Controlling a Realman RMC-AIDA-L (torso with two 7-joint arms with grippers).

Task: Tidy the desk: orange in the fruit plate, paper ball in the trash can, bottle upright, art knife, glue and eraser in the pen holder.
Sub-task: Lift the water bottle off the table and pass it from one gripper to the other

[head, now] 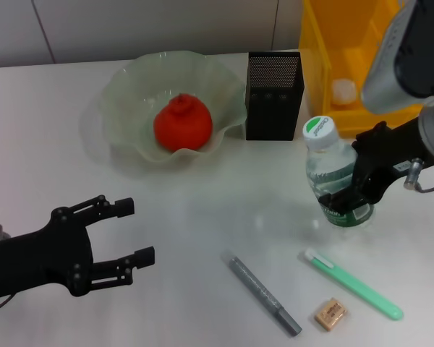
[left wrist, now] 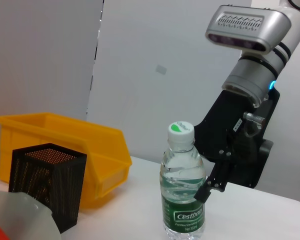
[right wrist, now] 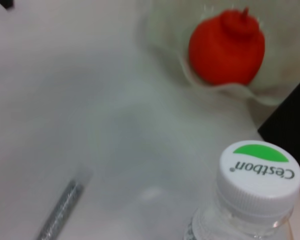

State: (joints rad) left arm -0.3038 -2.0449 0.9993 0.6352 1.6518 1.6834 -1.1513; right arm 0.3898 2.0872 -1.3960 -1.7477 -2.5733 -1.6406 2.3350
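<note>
Bottle (head: 331, 181) upright in right tool (head: 345, 197); bare desk (head: 195, 217) leftward

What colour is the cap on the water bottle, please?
White with a green patch on top; the bottle cap shows best in the right wrist view.

The orange (head: 182, 123) sits in the fruit plate (head: 130, 83); the bottle (head: 333, 177) stands upright; the eraser (head: 330, 313) lies flat — beside the green glue (head: 353, 283).
</note>
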